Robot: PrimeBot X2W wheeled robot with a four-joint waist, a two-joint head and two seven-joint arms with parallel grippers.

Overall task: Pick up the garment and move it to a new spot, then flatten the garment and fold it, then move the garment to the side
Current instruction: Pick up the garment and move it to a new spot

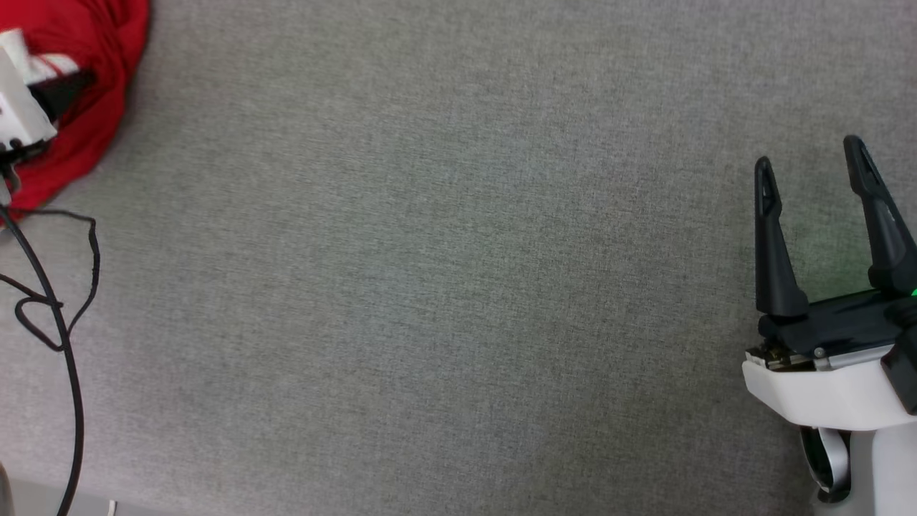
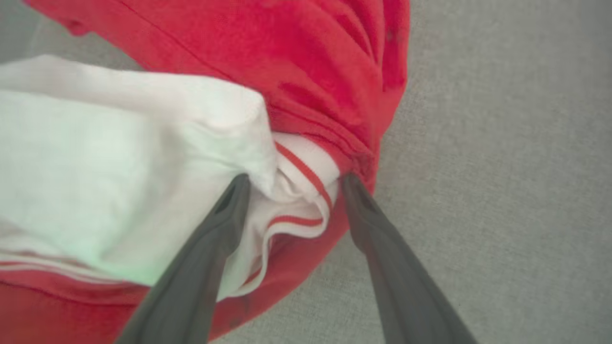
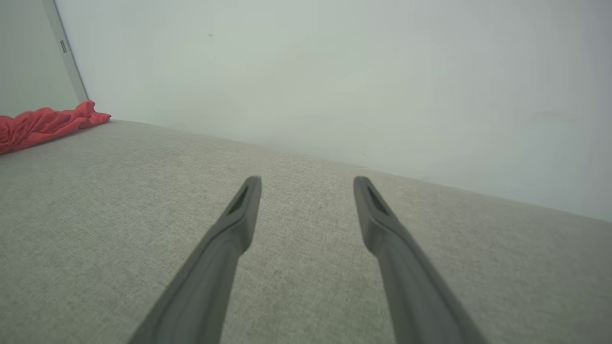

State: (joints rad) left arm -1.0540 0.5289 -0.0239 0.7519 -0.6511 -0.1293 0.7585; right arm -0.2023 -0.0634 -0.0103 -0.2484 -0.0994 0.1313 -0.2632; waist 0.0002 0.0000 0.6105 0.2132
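So the red crumpled jersey-knit garment with white sleeve and red-striped rib trim [image 2: 311, 71] is heaped at the far left corner of the grey woven-cloth surface [image 1: 430, 287], right up by the edge where it meets the plain white wall [image 3: 334, 71].

The left gripper [image 2: 291, 181] has its two dark fingers spread either side of a bunched fold of the white sleeve and its striped trim. The tips touch cloth but nothing is pinched yet, so I'd call it released.

The right gripper [image 1: 809, 154] hangs over bare cloth near the right edge, jaws apart, holding nothing.

My take for the pick-up: push the fingers deeper before closing. That rib trim is thicker and should hold better than the thin, slippery-looking red body fabric. Grab several layers, then lift straight up so the heap unrolls instead of dragging across the rough weave.

Also watch the thin black cable [image 1: 68, 344] looping near the left edge, because it could snag.

The sleeve looks soft and puffy, and the red part lies in loose folds.
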